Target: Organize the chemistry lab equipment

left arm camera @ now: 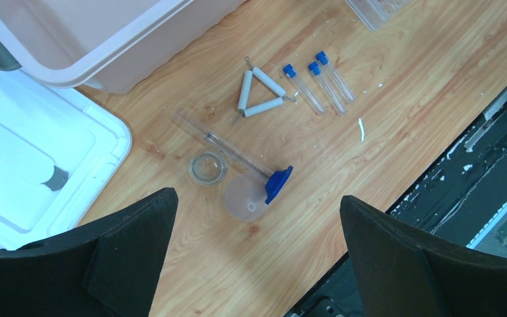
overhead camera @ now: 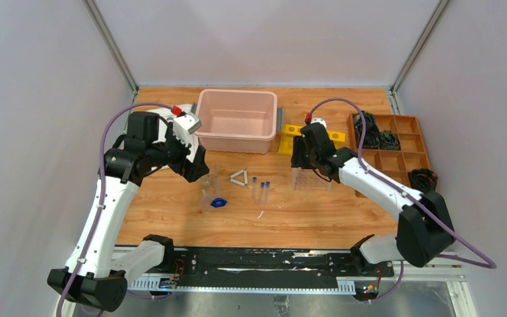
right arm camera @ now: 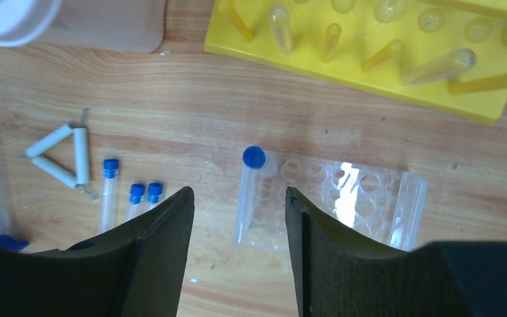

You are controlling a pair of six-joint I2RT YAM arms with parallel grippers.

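Observation:
Three blue-capped tubes (left arm camera: 323, 86) lie side by side on the wood, next to the white triangle frame (left arm camera: 259, 92). A small glass beaker (left arm camera: 207, 167) stands by a clear round piece (left arm camera: 241, 197). The small blue piece (left arm camera: 278, 184) is at the end of a long clear cylinder lying flat. My left gripper (left arm camera: 257, 201) is open and empty, high above these. The clear tube rack (right arm camera: 343, 195) holds one blue-capped tube (right arm camera: 249, 188) at its left end. My right gripper (right arm camera: 237, 193) is open above that tube, touching nothing.
A pink bin (overhead camera: 236, 120) stands at the back centre, with a white tray (left arm camera: 26, 158) to its left. A yellow tube rack (right arm camera: 370, 46) sits behind the clear rack. A brown compartment box (overhead camera: 389, 142) is at the right. A black rail (overhead camera: 264, 261) runs along the near edge.

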